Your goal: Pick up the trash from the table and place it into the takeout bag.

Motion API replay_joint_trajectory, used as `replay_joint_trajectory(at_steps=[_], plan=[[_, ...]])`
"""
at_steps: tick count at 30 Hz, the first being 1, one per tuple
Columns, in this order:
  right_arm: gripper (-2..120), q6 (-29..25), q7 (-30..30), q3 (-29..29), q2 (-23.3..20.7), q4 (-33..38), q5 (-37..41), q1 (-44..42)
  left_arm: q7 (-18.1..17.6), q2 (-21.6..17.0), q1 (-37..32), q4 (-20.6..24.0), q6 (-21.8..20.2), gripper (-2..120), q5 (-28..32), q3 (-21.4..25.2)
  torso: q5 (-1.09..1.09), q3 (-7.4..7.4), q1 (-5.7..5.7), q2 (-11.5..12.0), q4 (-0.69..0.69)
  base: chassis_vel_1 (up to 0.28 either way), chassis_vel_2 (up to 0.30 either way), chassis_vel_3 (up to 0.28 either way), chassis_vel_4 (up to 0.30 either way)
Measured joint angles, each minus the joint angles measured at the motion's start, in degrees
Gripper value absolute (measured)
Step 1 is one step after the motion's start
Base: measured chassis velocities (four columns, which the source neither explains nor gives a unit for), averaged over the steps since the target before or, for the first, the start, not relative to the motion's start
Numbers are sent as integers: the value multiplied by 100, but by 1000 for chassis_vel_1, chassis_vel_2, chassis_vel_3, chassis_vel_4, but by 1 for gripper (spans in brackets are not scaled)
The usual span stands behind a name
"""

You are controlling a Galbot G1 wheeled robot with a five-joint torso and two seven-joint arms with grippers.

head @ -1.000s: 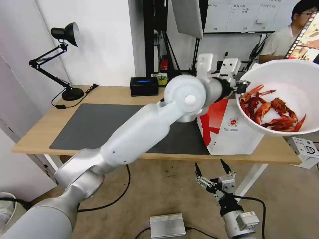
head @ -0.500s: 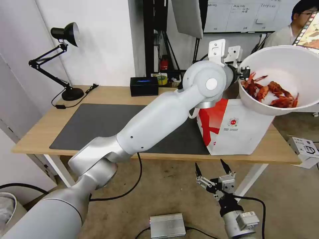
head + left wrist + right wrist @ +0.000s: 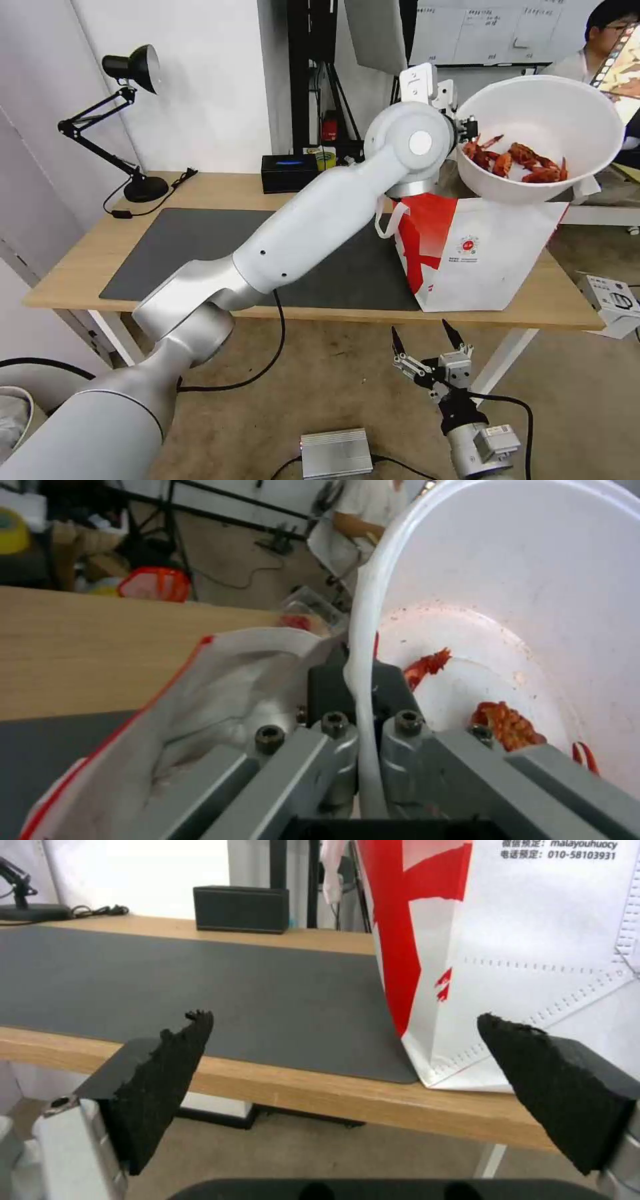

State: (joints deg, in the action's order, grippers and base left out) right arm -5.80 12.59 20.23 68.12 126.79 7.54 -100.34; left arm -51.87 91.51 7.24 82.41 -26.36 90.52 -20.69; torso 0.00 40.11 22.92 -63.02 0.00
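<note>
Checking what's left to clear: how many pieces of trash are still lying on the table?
0. The one piece in view, the white bowl of crayfish shells, is held by the left gripper above the takeout bag. The bag could hide something behind it.

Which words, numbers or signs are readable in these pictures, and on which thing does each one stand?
"malayouhuocy", after small Chinese characters I cannot read surely: white side of the takeout bag, right wrist view.
"010-58103931", after more Chinese characters: the line below on the same bag.
Round red logo with tiny text under it: bag front, head view, too small to read.
Whiteboard writing: too small to read.
White box on the floor: print unreadable.
</note>
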Motion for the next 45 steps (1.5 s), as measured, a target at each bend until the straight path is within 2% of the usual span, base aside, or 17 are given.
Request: replay_joint_trajectory(at_steps=[12, 30, 42, 45], plan=[[100, 0, 0, 0, 0, 0, 0, 0, -551, 2, 200, -285, 240, 0, 259, -109, 0, 0, 0, -1, 0, 0, 0, 0, 0], [100, 0, 0, 0, 0, 0, 0, 0, -882, 3, 13, -356, 349, 0, 236, -509, 0, 0, 0, -1, 0, 0, 0, 0, 0], [100, 0, 0, 0, 0, 0, 0, 0, -929, 3, -34, -348, 316, 0, 258, -552, 0, 0, 0, -1, 0, 0, 0, 0, 0], [100, 0, 0, 0, 0, 0, 0, -1, -917, 2, -56, -335, 316, 11, 283, -539, 0, 0, 0, -1, 0, 0, 0, 0, 0]])
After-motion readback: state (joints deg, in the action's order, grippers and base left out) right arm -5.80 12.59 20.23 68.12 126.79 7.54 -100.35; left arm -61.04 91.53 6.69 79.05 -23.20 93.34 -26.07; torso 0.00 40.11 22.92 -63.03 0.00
